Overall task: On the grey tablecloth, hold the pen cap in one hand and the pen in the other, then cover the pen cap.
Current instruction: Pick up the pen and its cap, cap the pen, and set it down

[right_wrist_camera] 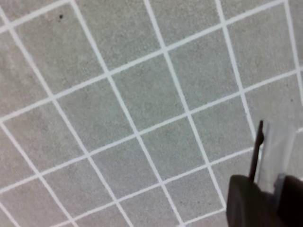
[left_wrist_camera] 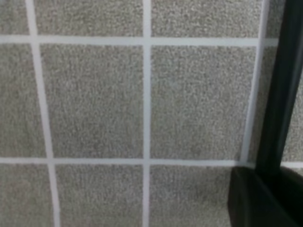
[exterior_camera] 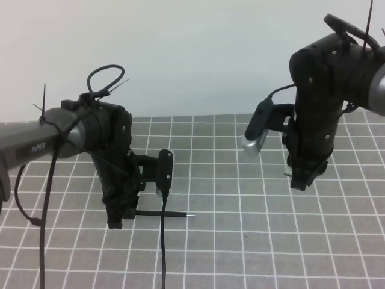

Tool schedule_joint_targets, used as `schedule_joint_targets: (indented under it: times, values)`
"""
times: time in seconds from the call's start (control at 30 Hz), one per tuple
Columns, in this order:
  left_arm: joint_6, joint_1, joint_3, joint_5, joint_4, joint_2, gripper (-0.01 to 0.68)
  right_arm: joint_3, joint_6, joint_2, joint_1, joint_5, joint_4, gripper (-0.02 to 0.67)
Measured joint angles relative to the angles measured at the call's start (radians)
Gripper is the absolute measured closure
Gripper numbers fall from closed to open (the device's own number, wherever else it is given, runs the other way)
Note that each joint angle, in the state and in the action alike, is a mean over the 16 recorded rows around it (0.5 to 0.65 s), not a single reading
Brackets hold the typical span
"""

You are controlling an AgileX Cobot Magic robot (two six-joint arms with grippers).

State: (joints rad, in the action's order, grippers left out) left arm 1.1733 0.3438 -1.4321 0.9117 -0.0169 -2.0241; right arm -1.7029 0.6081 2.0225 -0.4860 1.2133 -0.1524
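grey tablecloth [left_wrist_camera: 94, 104]: matt, nubbly woven cloth | pen [exterior_camera: 162, 213]: black, silvery tip | pen cap [right_wrist_camera: 276, 151]: clear, glossy plastic

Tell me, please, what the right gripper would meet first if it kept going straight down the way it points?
Probably the grey tablecloth. The right gripper points down with the pen cap in it, and nothing shows beneath; the pen lies well off to the left.

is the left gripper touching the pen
Touching: in the exterior high view the left gripper is shut on the pen, which sticks out sideways from it.
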Motion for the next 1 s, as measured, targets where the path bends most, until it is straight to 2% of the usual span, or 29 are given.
schedule_joint_targets:
  times: [0.37, 0.83, 1.0]
  values:
    - [-0.042, 0.0, 0.0, -0.026, -0.038, 0.207, 0.672, -0.062, -0.029, -0.126, 0.0, 0.004, -0.028, 0.556]
    - [0.003, 0.009, 0.0, -0.064, 0.046, 0.565, 0.672, -0.104, 0.032, -0.282, 0.0, 0.011, 0.157, 0.556]
    - [0.032, 0.012, 0.001, -0.051, 0.066, 0.653, 0.672, -0.104, 0.063, -0.291, 0.0, 0.012, 0.175, 0.556]
